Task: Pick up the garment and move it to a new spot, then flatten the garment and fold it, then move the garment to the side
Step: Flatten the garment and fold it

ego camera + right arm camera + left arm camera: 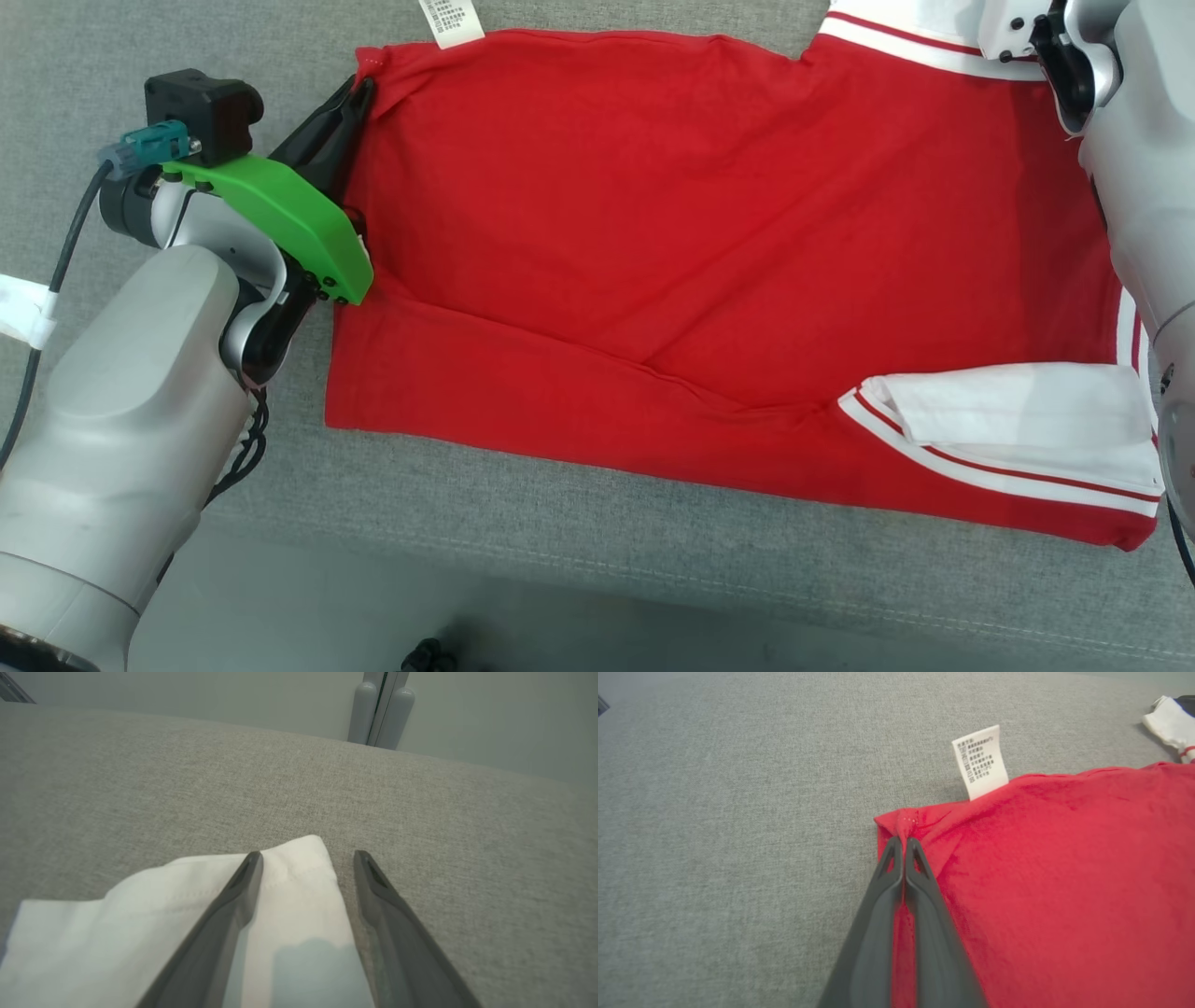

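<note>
Shirt [653, 233] looks light, limp, wrinkle-prone; best grabbed at corners. Left hand [904, 843] pinched tight on its red corner; right hand [308, 857] spread wide over its white corner, gripping nothing.

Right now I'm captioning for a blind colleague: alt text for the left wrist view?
The left hand, shut, pinches a corner of the red garment on a grey fabric surface; a white care label sticks out beyond its edge.
</note>
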### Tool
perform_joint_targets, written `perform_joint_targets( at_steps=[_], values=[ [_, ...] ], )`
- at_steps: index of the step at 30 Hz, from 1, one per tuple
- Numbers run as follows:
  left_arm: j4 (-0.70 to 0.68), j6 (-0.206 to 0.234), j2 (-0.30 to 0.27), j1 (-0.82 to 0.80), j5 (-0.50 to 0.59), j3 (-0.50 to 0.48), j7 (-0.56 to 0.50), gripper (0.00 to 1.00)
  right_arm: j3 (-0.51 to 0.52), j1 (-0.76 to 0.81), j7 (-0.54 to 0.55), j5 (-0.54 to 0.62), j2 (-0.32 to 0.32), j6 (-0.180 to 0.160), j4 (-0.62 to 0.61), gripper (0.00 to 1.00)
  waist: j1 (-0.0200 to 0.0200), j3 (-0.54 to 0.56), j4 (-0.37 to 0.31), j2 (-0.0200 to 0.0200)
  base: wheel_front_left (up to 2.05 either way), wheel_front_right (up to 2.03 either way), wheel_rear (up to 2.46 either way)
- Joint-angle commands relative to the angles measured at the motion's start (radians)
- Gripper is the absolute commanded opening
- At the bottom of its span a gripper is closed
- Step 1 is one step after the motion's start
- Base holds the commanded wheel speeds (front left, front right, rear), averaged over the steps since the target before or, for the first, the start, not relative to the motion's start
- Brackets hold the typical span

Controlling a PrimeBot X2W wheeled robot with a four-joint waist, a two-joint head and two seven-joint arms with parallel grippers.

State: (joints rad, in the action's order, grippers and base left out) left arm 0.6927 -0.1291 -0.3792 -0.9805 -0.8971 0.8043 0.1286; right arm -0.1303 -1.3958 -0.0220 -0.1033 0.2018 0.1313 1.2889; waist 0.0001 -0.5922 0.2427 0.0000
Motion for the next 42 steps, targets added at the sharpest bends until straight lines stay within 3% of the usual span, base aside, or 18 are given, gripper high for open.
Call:
perform_joint_targets(
  at_steps=[1,2,3,4,5,6,14,23,28,34,42],
  values=[
    [-0.003,-0.002,-0.001,-0.018,-0.010,0.002,0.007,0.00,0.016,-0.004,0.002,0.024,0.004,-0.001,0.003,1.00,-0.0001,-0.004,0.004,0.0000,0.00,0.00,0.00],
    [-0.005,-0.002,-0.002,-0.018,-0.011,0.004,0.010,0.00,0.028,-0.004,0.005,0.040,0.004,-0.001,0.003,1.00,-0.0001,-0.005,0.006,0.0000,0.00,0.00,0.00],
    [-0.008,-0.002,-0.003,-0.017,-0.012,0.007,0.013,0.00,0.040,-0.003,0.004,0.052,0.001,-0.001,0.003,0.92,-0.0001,-0.007,0.006,0.0000,0.00,0.00,0.00],
    [-0.010,-0.002,-0.003,-0.015,-0.012,0.009,0.015,0.00,0.051,-0.003,0.005,0.068,-0.002,-0.001,0.003,0.44,-0.0001,-0.008,0.007,0.0000,0.00,0.00,0.00],
    [-0.011,-0.002,-0.005,-0.014,-0.012,0.011,0.015,0.00,0.062,-0.005,0.005,0.084,-0.004,-0.001,0.004,0.14,-0.0001,-0.010,0.007,0.0000,0.00,0.00,0.00],
    [-0.010,-0.002,-0.005,-0.014,-0.013,0.012,0.016,0.00,0.073,-0.006,0.002,0.101,-0.004,-0.001,0.004,0.00,-0.0001,-0.011,0.006,0.0000,0.00,0.00,0.00],
    [0.014,-0.002,-0.017,-0.003,-0.031,0.009,0.045,0.00,0.153,-0.017,-0.047,0.210,-0.039,-0.001,0.003,0.00,-0.0001,0.007,-0.020,0.0000,0.00,0.00,0.00],
    [0.057,-0.002,-0.040,0.020,-0.073,-0.017,0.086,0.00,0.150,0.023,-0.160,0.163,-0.076,-0.001,0.003,0.00,-0.0001,0.039,-0.078,0.0000,0.00,0.00,0.00],
    [0.084,-0.002,-0.055,0.028,-0.086,-0.035,0.107,0.00,0.094,0.052,-0.209,0.066,-0.099,-0.001,0.002,0.00,-0.0001,0.064,-0.116,0.0000,0.00,0.00,0.00],
    [0.094,-0.002,-0.075,0.048,-0.093,-0.048,0.122,0.00,-0.057,0.122,-0.237,-0.112,-0.112,-0.001,-0.088,0.00,-0.0001,0.091,-0.158,0.0000,0.00,0.00,0.00],
    [0.058,-0.002,-0.115,0.103,-0.095,-0.073,0.134,0.00,-0.301,0.277,-0.243,-0.422,-0.008,-0.001,-0.338,0.00,-0.0001,0.132,-0.192,0.0000,0.00,0.00,0.00]
  ],
)
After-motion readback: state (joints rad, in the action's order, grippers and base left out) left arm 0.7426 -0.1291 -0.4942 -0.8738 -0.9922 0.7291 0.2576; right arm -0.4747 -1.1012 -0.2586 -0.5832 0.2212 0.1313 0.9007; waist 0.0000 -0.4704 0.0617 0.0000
